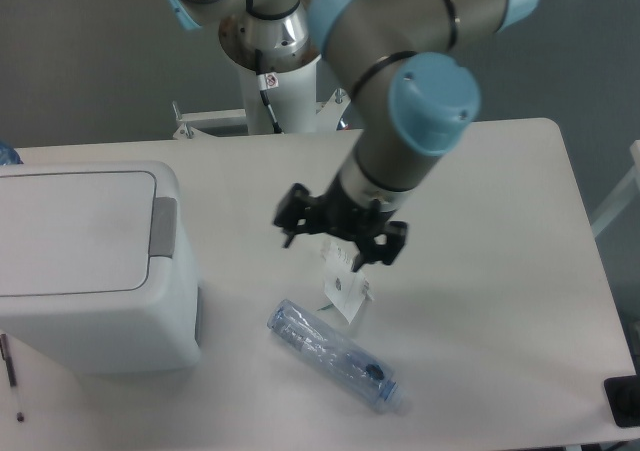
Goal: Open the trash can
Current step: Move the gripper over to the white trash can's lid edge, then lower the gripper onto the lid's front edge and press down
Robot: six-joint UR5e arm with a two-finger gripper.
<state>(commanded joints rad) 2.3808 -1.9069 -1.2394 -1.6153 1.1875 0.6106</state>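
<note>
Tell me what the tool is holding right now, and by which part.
Nothing. The tool is open and empty, above the table between the trash can and the paper tag, touching neither.

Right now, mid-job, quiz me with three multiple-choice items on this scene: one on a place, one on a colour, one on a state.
1. Where does the plastic bottle lie?
A. on the trash can lid
B. on the table, right of the trash can
C. in the claw

2. What colour is the push-tab on the trash can?
A. grey
B. blue
C. red

3. What state is the trash can lid in?
A. raised
B. removed
C. shut flat

Answers:
1 B, the bottle rests on the table past the bin's right wall.
2 A, the tab is a grey strip at the lid's right edge.
3 C, the lid sits flush; the claw hangs apart from it, fingers spread and empty.
</note>
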